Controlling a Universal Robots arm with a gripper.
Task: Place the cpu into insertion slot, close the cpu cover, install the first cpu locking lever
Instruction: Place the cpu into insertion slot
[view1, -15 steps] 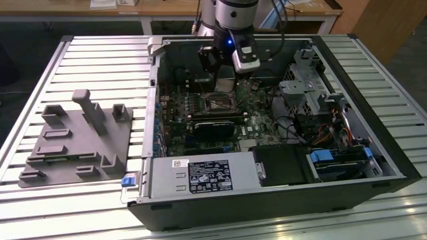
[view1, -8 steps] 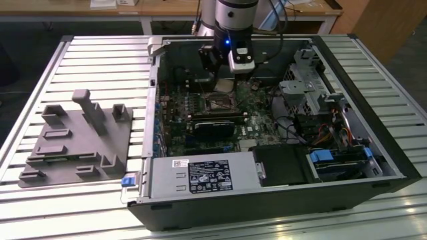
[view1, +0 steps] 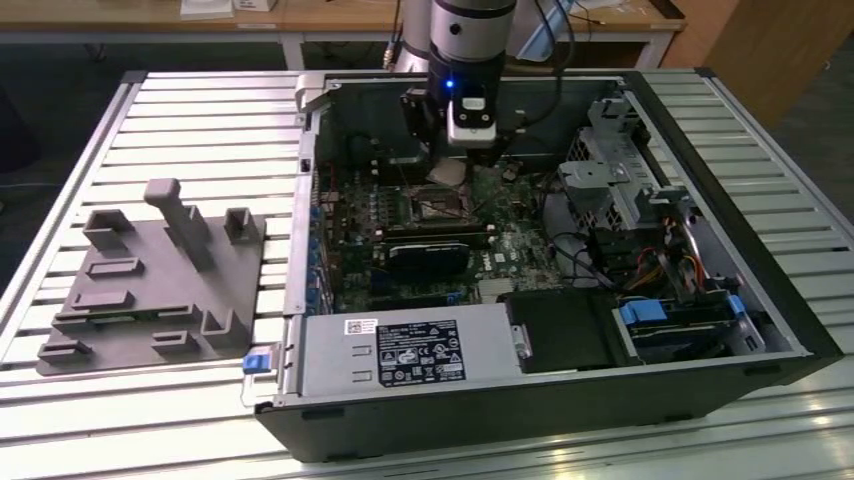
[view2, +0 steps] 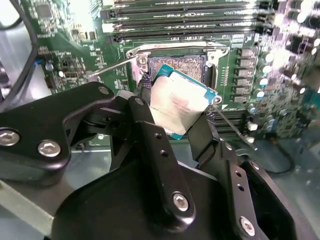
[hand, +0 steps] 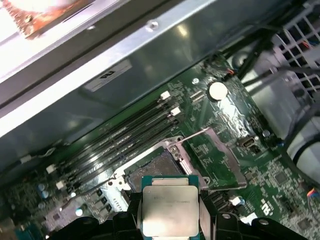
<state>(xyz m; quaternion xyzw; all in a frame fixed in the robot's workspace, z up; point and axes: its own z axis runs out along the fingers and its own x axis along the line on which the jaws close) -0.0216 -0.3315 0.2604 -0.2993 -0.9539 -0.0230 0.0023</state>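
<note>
We see our tool (view2: 172, 116) clamped on the cpu (view2: 181, 102), holding it just above the insertion slot (view2: 176, 64). In the first wrist view, the cpu cover (hand: 220, 159) stands open beside the slot.

pale matt metal cpu (hand: 169, 211), smooth black tool (view2: 172, 111)

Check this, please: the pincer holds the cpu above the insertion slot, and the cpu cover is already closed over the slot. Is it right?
Not quite. The pincer holds the cpu above the insertion slot, but the cpu cover is open, swung away from the slot, as the first wrist view shows.
</note>
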